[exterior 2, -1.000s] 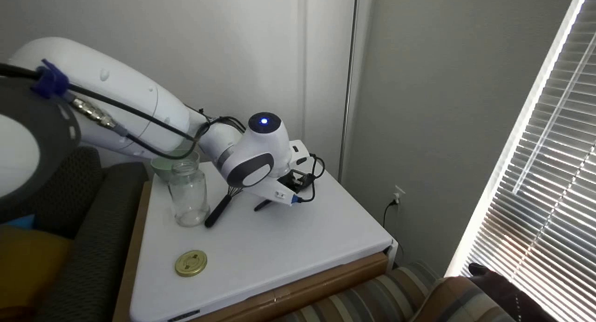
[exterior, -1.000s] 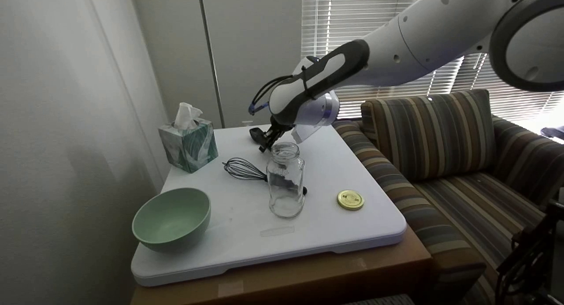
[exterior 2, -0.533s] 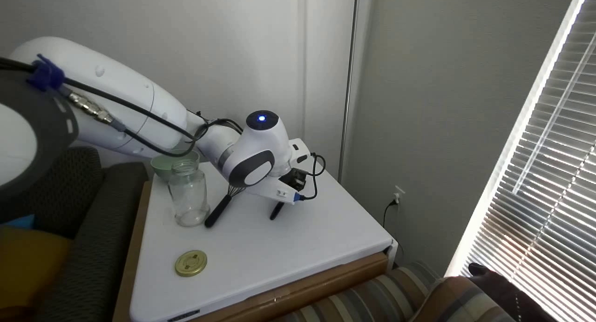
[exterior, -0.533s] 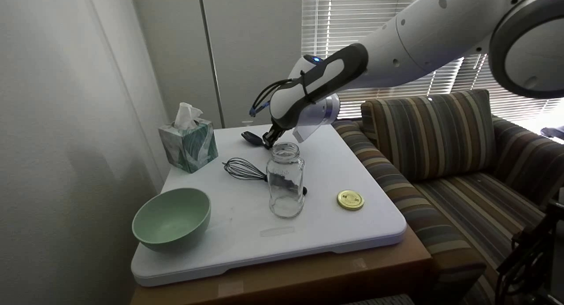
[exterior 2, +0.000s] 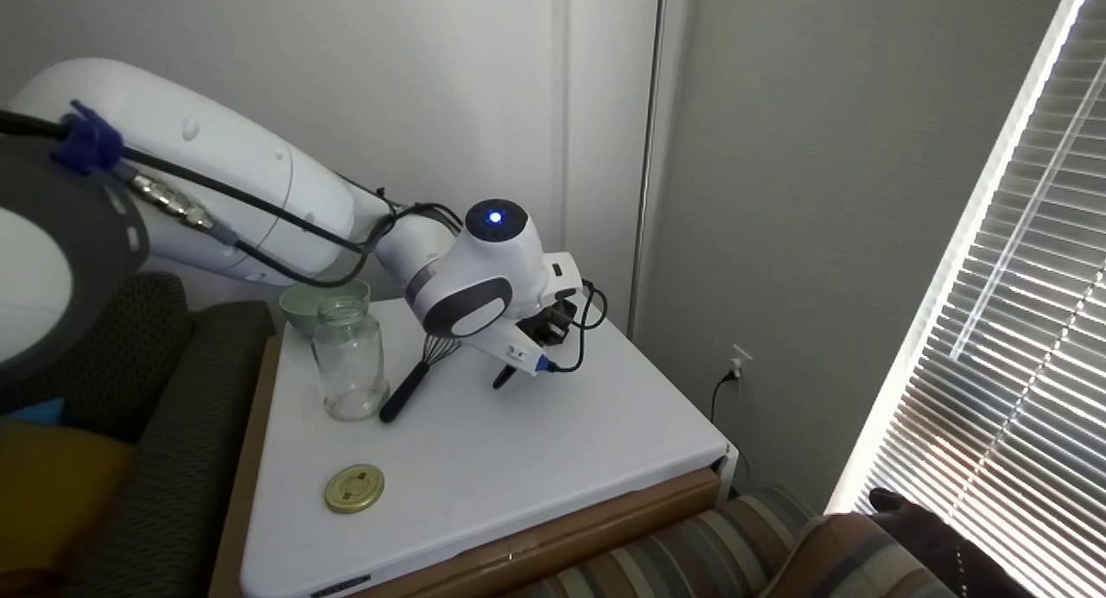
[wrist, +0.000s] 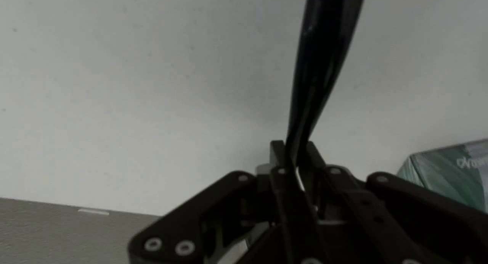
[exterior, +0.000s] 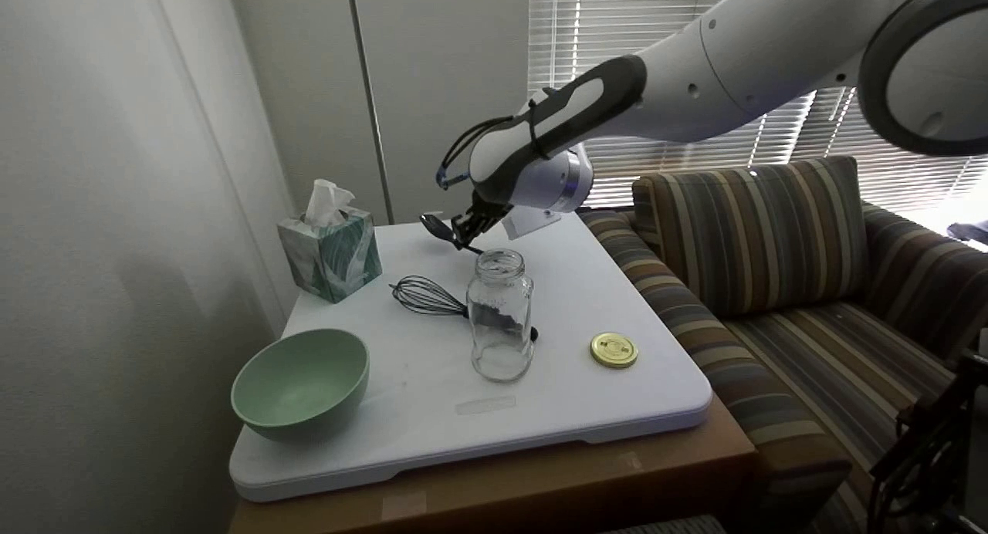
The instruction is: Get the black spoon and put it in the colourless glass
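A: Jaws drawn in narrow, and pinched between the tips of the gripper [wrist: 295, 151] is the black spoon [wrist: 324, 58]!

B: Grab in the bag, then?

A: I'd score it so. Left to do: carry it over and slot it in. Roughly halfway, by my reckoning.

B: Is it clear of the white tabletop [exterior 2: 484, 460]?

A: Looks lifted to me, though the gap beneath is hard to read.

B: Talk us through that spoon.

A: Slim, glossy, black throughout. What the wrist view shows is the handle, I'd judge: thin at the fingertips, broader away from them. In an exterior view the oval head [exterior: 436, 226] pokes out past the jaws, the handle's end juts from the opposite side.

B: And the target?

A: Apart from the spoon: the glass jar [exterior 2: 350, 365], upright, colourless, nothing inside that I can see. The dark streak showing through it in an exterior view is the handle of the wire whisk [exterior: 448, 306], lying behind. Gold lid [exterior: 614, 349] off, flat nearby.

B: Furthest out?

A: Pale-green bowl [exterior: 301, 376] and tissue box [exterior: 332, 256], both towards the tabletop's edge.
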